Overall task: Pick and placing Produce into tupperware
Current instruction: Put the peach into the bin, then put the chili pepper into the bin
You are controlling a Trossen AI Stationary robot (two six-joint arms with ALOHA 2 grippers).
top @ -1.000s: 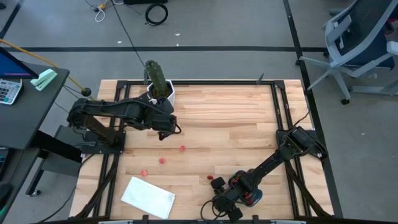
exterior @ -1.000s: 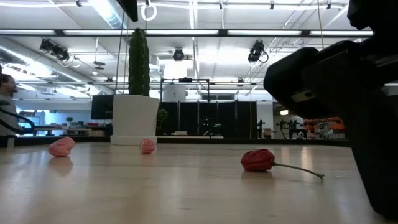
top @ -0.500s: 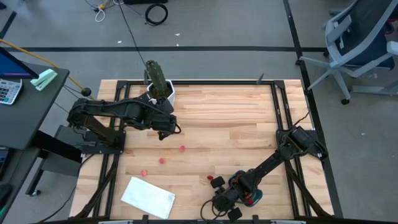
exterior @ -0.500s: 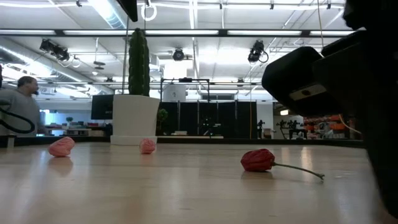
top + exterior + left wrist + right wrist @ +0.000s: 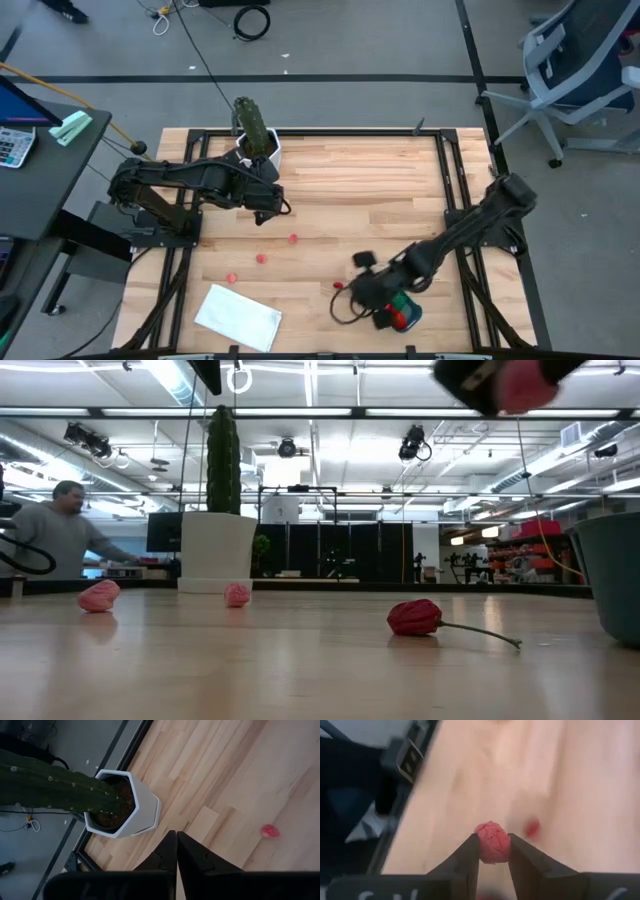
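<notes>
My right gripper (image 5: 493, 851) is shut on a small pink berry-like toy (image 5: 492, 842), high above the table; in the low view it shows at the top (image 5: 500, 382). It hangs just left of the teal tupperware (image 5: 402, 314), which stands near the table's front edge and holds red and green pieces. A red pepper with a thin stem (image 5: 415, 617) and three pink pieces (image 5: 99, 595) (image 5: 237, 594) lie on the wood. My left gripper (image 5: 176, 847) is shut and empty beside the cactus pot (image 5: 125, 810). My right gripper pinches the pink toy by its two opposite sides (image 5: 481, 845) between its two fingers, at their free ends. The fingers slant down toward the table. The toy is lifted clear of the table.
A tall green cactus in a white pot (image 5: 252, 130) stands at the far left. A flat white sheet (image 5: 238, 317) lies at the near left. Loose red pieces (image 5: 292, 238) (image 5: 260, 257) (image 5: 231, 278) lie mid-table. A person shows in the room behind (image 5: 60, 535).
My right gripper has risen quickly from table height at the near edge, away from that edge, carrying the pink toy clear of the wood. The tupperware it covered now shows in both views. A person has walked into the background.
</notes>
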